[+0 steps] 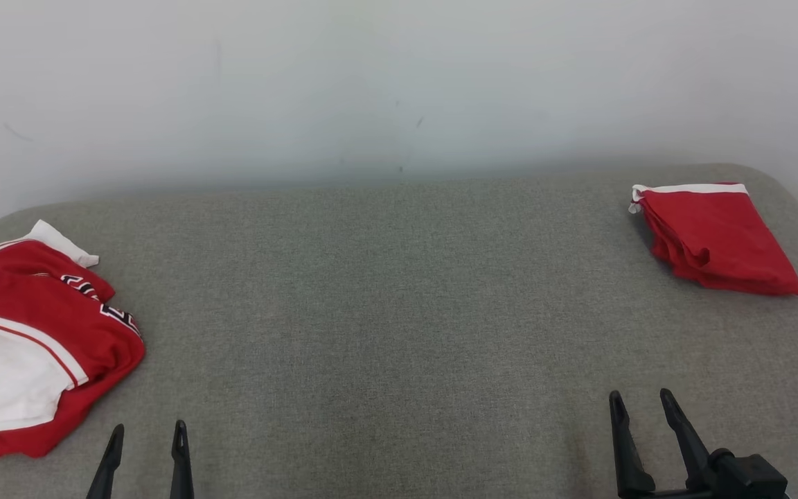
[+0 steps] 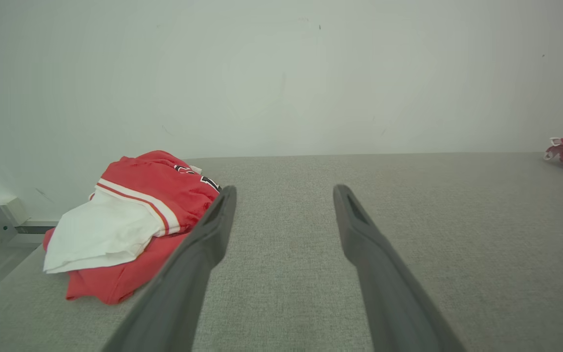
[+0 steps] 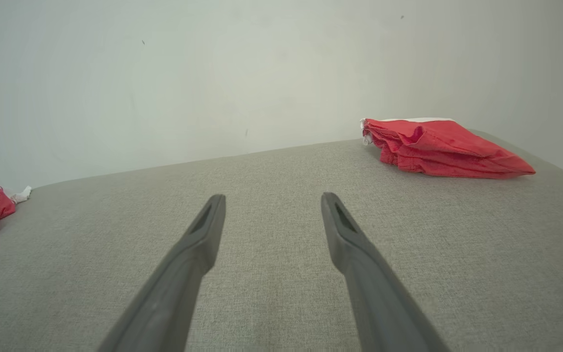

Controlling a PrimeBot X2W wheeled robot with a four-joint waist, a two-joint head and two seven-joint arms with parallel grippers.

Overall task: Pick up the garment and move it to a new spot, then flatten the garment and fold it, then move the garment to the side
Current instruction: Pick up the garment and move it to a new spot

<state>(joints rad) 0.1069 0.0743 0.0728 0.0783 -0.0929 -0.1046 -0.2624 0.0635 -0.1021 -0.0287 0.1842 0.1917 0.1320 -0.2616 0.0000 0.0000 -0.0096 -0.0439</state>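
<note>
Wall: pale plain wall (image 1: 399,83) stood behind the work area, with a few small marks.
Surface: grey woven padded tabletop (image 1: 399,312) had rounded far corners and ran the full width of the head view.
Task garment: crumpled red-and-white jersey (image 1: 39,333) lay bunched at the near left edge, white panel on top, bits of black lettering showing. Judged the piece to pick up; not yet lifted.
Other garment: folded red cloth stack with white trim (image 1: 714,239) sat at the far right corner, well apart from the jersey. It looked already done.
Right gripper: right gripper (image 1: 641,398) was raised over the table at near right, fingers spread wide, nothing between them.
Left gripper: left gripper (image 1: 147,430) was at near left, near the jersey's near edge, fingers spread, nothing held.
Risk 1: a pinch on the top white fold alone could drag one layer and leave the rest bunched, or pull it off the left edge.
Risk 2: too deep a reach could snag the tabletop cover along with the cloth.
Hidden: the jersey's left side was cut off in the head view. Sleeves, collar and the lettering could not be made out. The layer count of the red stack was unclear.
</note>
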